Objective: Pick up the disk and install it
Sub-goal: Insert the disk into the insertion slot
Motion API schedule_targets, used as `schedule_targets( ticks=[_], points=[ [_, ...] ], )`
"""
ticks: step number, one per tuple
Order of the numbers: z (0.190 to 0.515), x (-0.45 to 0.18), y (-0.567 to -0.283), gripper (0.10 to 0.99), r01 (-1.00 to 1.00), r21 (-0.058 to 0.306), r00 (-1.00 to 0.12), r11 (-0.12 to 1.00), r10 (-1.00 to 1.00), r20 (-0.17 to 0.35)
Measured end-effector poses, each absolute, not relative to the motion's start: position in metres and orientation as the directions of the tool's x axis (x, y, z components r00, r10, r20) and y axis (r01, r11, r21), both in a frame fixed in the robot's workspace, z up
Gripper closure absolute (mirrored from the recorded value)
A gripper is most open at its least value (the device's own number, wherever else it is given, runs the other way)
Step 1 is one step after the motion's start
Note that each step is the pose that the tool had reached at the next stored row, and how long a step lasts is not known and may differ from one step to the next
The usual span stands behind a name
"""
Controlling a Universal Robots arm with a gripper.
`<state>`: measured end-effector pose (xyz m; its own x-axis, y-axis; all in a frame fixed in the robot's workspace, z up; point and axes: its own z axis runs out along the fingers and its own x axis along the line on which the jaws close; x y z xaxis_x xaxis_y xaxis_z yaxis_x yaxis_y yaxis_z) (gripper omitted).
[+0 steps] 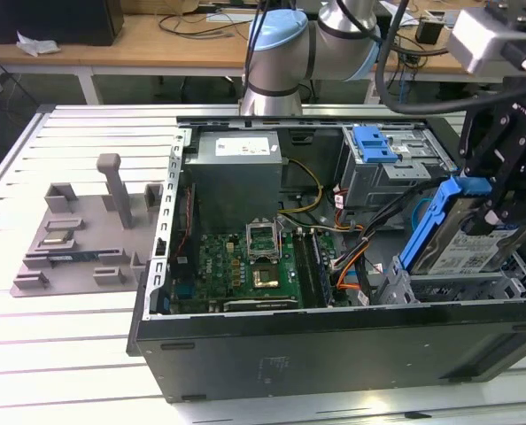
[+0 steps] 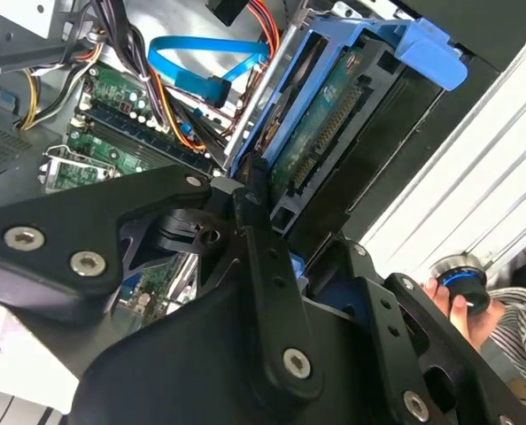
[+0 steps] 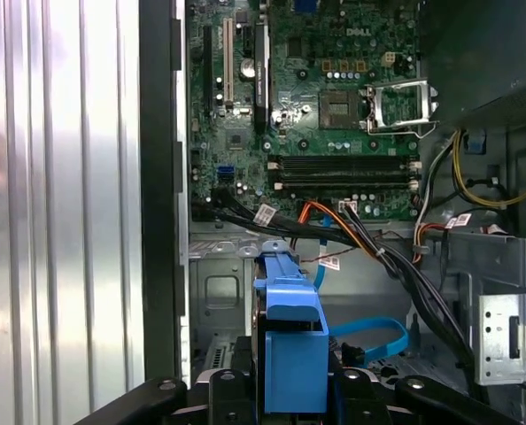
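The disk [image 1: 469, 237] hangs tilted in my pincer [image 1: 502, 199] over the corner of the open computer case [image 1: 334, 345] on the exterior view's right, just above the metal drive bay [image 1: 458, 285]. My black fingers clamp it by its upper end, so that end is covered. In the exterior view its lower edge dips behind the bay's rim, and I cannot tell whether it touches the metal there.

What I can see of it: a silver body with a white-and-blue label, framed by a blue plastic carrier whose long rail slopes down toward the motherboard [image 1: 245, 266]. In the second wrist view the disk [image 2: 334, 115] shows its green circuit-board underside and a row of connector pins inside the blue frame. In the first wrist view the carrier's blue end [image 3: 291, 341] sits between my finger links, and the rest reaches up to the picture's middle.

Room is tight. Orange and black cables [image 1: 351, 252] and a flat blue cable [image 3: 369, 335] run close beside the bay on the motherboard side. The case wall stands close on the near side. A second cage with a blue latch [image 1: 374, 143] stands farther back, beside the grey power supply [image 1: 236, 173]. A hand [image 2: 462, 305] holding a small round knob is partly visible past the case in the second wrist view.
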<state>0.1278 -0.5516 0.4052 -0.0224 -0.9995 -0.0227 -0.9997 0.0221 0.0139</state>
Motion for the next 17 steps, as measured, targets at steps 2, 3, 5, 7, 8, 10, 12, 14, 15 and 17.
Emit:
schedule_targets(
  ticks=[2,3,5,7,8,10,12,14,15,17],
  points=[
    [0.402,0.128,-0.552,0.718,-1.0,0.014,-0.022,0.022,-0.999,-0.023],
    [0.399,0.128,-0.552,0.718,-1.0,0.014,-0.022,0.022,-0.999,-0.023],
    [0.397,0.128,-0.552,0.718,-1.0,0.014,-0.022,0.022,-0.999,-0.023],
    [0.395,0.128,-0.552,0.718,-1.0,0.014,-0.022,0.022,-0.999,-0.023],
    [0.393,0.128,-0.552,0.718,-1.0,0.014,-0.022,0.022,-0.999,-0.023],
    [0.391,0.128,-0.552,0.718,-1.0,0.014,-0.022,0.022,-0.999,-0.023],
    [0.391,0.128,-0.552,0.718,-1.0,0.014,-0.022,0.022,-0.999,-0.023],
    [0.391,0.128,-0.552,0.718,-1.0,0.014,-0.022,0.022,-0.999,-0.023],
    [0.391,0.128,-0.552,0.718,-1.0,0.014,-0.022,0.022,-0.999,-0.023],
    [0.391,0.128,-0.552,0.643,-1.0,0.014,-0.022,0.022,-0.999,-0.023]
  ],
)
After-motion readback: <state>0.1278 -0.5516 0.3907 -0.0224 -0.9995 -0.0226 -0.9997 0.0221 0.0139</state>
